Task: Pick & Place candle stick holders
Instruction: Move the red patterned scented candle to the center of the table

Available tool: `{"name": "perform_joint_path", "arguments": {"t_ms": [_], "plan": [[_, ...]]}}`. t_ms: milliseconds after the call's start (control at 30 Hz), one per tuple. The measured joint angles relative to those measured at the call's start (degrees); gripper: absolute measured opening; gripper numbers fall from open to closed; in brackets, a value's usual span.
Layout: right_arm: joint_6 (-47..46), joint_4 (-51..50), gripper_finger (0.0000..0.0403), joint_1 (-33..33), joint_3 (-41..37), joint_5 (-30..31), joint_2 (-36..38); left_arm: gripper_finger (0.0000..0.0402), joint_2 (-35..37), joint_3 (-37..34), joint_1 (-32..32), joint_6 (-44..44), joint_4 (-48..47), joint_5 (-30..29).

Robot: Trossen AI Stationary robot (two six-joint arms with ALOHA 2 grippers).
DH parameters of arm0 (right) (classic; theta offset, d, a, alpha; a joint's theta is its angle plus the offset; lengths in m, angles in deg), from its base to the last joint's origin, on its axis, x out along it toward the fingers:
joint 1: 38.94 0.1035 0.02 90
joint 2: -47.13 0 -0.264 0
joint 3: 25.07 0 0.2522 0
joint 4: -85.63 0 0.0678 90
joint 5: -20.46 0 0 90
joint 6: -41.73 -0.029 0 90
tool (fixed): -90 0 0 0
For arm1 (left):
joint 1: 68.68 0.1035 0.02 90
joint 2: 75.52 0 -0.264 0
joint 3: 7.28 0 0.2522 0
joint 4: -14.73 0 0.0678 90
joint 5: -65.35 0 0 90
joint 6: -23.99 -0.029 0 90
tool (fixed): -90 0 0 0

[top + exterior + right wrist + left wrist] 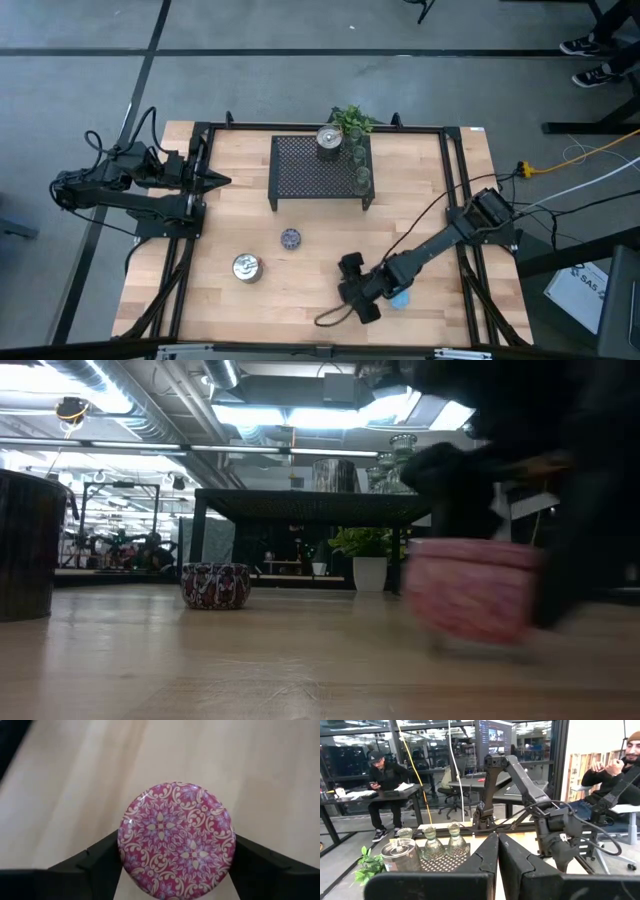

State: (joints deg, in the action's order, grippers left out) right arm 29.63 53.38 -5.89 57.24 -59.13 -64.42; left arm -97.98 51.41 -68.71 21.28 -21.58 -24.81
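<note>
Right hand [176,870]: at the 5 o'clock part of the table [300,290], low over the wood. The wrist view shows its 2 fingers [95,862] spread wide, 1 against each side of the pink holder [176,839], which sits between them with its patterned round top facing the camera. In the low view the pink holder [470,588] appears low, at or just above the table surface; whether it is lifted I cannot tell. The hand has hold of it at the sides.

Left hand [498,865]: at the table's 9 o'clock edge, pointing toward the centre, with nothing in it. Its 2 fingers meet at the tips, closed.

Other holders:
- Purple holder [290,238] on the table near the centre, toward 6 o'clock; seen in the low view as a patterned round piece [215,585].
- 1 silver holder [246,267] on the table at 7 o'clock, well apart from the right hand.
- 1 silver holder [329,138] on the rack [300,170], at its 12 o'clock edge.
- Green glass holders [360,165] stand in a line along the rack's 3 o'clock edge; 3 show in the left wrist view [434,845].
- Something blue [399,298] shows just beside the right arm, mostly hidden.

A plant [352,119] stands behind the rack at 12 o'clock. 2 people [382,775] sit in the room beyond the table.
</note>
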Motion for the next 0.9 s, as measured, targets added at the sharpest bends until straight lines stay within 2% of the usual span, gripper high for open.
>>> {"name": "perform_joint_path", "arguments": {"t_ms": [267, 467, 633, 900], "plan": [[5.19, 5.42, 0.0308, -7.69, 0.15, 0.11, -2.0, 0.0006, -0.02, 0.0, -0.01, 0.01, 0.0, -0.02], [11.64, 17.9, 0.0308, -11.06, 1.38, -0.71, -6.84, 0.0006, -0.02, 0.0, 0.0, 0.01, 0.0, -0.02], [15.89, 20.34, 0.031, -12.91, 5.74, 1.39, -10.17, 0.0006, -0.02, 0.0, 0.0, 0.01, 0.0, -0.02], [14.04, 20.15, 0.0311, -14.36, 9.96, 1.41, -12.91, 0.0006, -0.01, 0.0, 0.0, -0.01, 0.0, -0.01]]}}
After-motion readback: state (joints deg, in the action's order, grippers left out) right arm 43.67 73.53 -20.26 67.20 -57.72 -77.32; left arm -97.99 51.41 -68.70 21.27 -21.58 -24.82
